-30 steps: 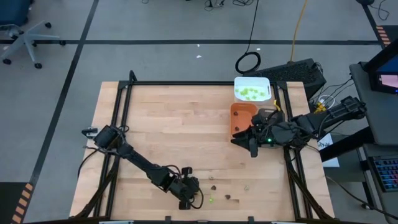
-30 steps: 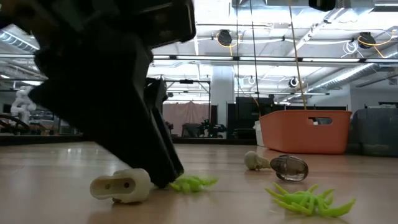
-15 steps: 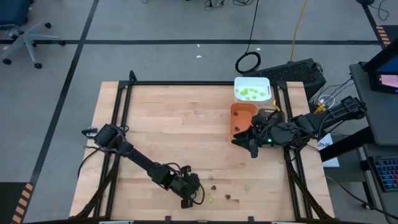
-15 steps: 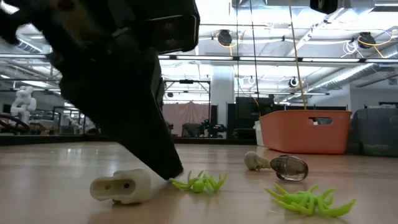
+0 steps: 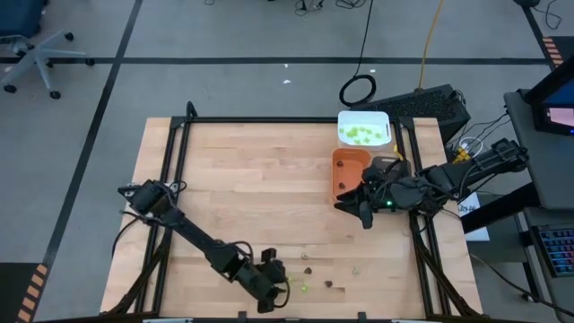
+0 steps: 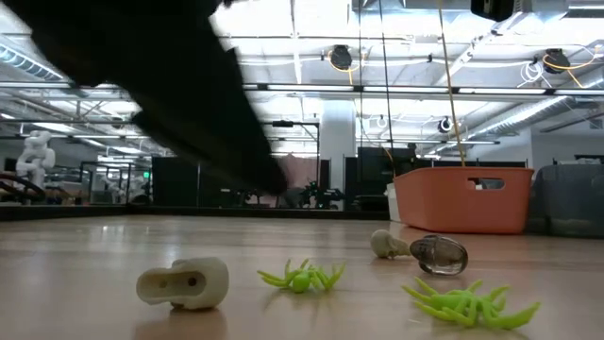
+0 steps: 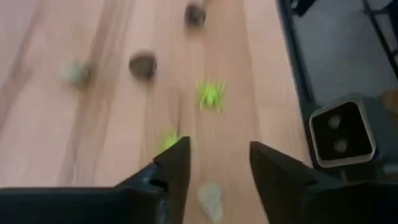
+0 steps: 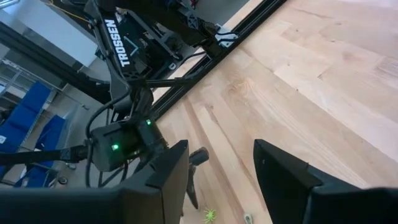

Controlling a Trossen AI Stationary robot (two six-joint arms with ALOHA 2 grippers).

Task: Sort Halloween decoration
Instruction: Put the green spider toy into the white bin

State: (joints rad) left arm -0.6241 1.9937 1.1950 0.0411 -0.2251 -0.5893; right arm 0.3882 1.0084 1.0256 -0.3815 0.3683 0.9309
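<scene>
High view: my left hand (image 5: 272, 289) sits low at the near edge of the wooden desk (image 5: 251, 188), right by the loose pieces. The small white plastic tray (image 5: 363, 128) at the far right already holds a bunch of lime-green bits, so green sorting is partly done. The orange plastic bin (image 5: 349, 167) just beside it, holds two dark brown pieces. My right hand (image 5: 359, 208) waits next to the orange bin, fingers apart, nothing in it. Still left on the desk: a few dark brown and pale pieces plus a green one (image 5: 305, 288) near my left hand

Low view: a pale beige skull-like piece (image 6: 184, 282), a lime-green plastic spider (image 6: 302, 277), a second green spider (image 6: 464, 302), a pale small piece (image 6: 384, 244) touching a dark brown rounded piece (image 6: 439, 253), all lying loose, so five or so unsorted. Dark arm raised above them, touching none

Left wrist view: fingers parted, nothing between them; green spider ahead, pale piece just under the fingers, brown ones farther off

Right wrist view: fingers apart, empty, looking across the desk at my other arm

I'd judge the job roughly midway, the near cluster still to go
</scene>
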